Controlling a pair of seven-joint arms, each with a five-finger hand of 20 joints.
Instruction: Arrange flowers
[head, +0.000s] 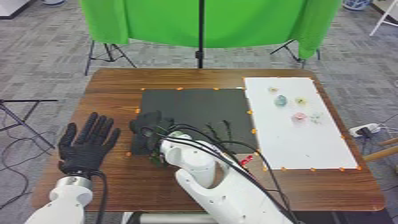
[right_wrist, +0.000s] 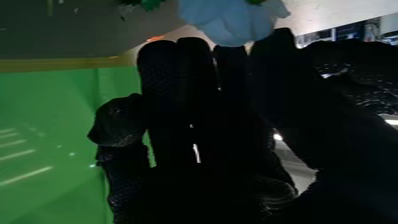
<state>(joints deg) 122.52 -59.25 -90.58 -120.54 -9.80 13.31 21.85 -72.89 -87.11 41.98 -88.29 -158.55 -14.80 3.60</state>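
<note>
- The right hand (head: 153, 125) is over the left part of the black mat (head: 185, 95), probably to work on a bloom there.
- Its fingers reach out long and narrow, close together; whether they touch the pale bluish-white flower (right_wrist: 229, 21) at their tips in the right wrist view, I cannot tell.
- Green leaves (right_wrist: 147, 4) show near that flower, so it seems to be a stemmed piece that wants gentle handling by the stalk.
- The left hand (head: 83, 150) is at the left of the tabletop (head: 129, 200), fingers straight and wide, holding nothing, presumably kept aside to leave the other room.
- Dark sprigs (head: 222, 131) are just right of the right hand, likely within reach as filler.
- As for containers, the white panel (head: 298, 150) on the right carries small blooms towards its far end: a teal one (head: 281, 101), a yellow one (head: 301, 101) and a pink one (head: 299, 116), set apart, perhaps so the colours stay distinct.
- Orange marks (head: 179, 88) edge the mat, probably to fix the work area.
</note>
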